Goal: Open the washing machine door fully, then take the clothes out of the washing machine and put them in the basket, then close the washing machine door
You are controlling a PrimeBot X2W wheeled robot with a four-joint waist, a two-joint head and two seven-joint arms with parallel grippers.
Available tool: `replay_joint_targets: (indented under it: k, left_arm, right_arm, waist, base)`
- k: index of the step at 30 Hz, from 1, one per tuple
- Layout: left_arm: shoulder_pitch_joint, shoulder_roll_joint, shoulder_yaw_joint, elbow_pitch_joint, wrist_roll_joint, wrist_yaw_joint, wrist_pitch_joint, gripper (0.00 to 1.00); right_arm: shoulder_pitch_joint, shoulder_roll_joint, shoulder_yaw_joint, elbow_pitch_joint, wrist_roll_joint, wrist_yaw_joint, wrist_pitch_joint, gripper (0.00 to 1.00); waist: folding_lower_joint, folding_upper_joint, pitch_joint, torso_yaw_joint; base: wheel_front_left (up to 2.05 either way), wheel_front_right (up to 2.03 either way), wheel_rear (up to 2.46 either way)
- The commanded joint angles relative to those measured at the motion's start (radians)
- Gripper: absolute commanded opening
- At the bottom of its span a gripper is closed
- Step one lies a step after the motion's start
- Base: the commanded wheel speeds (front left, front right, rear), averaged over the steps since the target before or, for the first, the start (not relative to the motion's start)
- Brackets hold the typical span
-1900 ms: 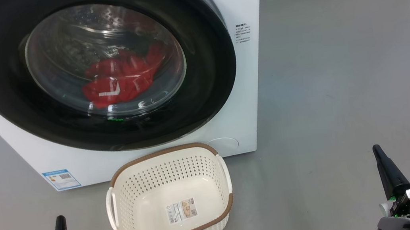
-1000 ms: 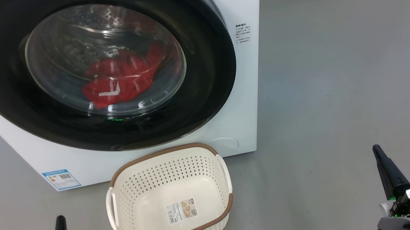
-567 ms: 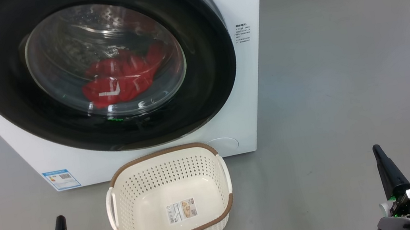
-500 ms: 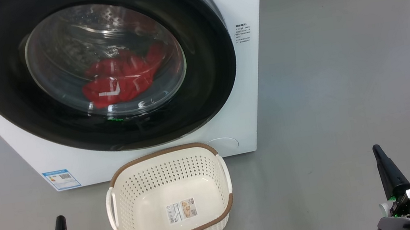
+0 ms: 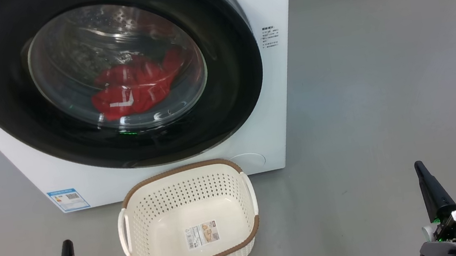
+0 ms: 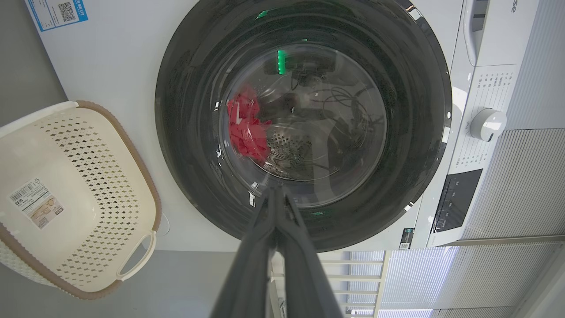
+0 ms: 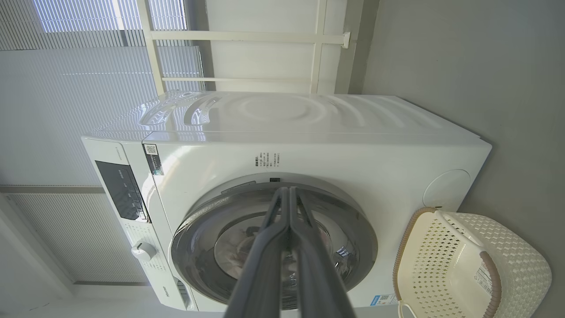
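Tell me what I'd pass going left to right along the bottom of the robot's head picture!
left gripper → basket → right gripper

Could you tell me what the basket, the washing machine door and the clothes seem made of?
The basket: matt cream plastic, probably moulded, judging by its punched holes and woven-look brown rim. The washing machine door: glossy black rim, likely plastic, around a clear window that reflects like glass. The clothes: soft red fabric, crumpled in folds; fibre unclear.
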Motion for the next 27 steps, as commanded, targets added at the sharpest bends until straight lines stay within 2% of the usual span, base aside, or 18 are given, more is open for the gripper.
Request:
replay_joint_targets:
  k: [1,26,27]
  left_arm:
    - [-0.039,0.016,0.031,-0.019,0.004,-0.003,0.007,0.00]
    - [-0.039,0.016,0.031,-0.019,0.004,-0.003,0.007,0.00]
    - [0.000,0.000,0.000,0.000,0.000,0.000,0.000,1.00]
  right_arm:
    - [-0.012,-0.003,0.024,-0.025,-0.003,0.002,0.007,0.00]
    - [-0.012,-0.003,0.024,-0.025,-0.003,0.002,0.007,0.00]
    - [0.000,0.000,0.000,0.000,0.000,0.000,0.000,1.00]
  waist:
    - [0.0000,0.0000,0.000,0.000]
    - [0.0000,0.0000,0.000,0.000]
    - [0.0000,0.0000,0.000,0.000]
  base:
    - [0.00,0.00,0.00]
    - [0.00,0.00,0.00]
    - [0.00,0.00,0.00]
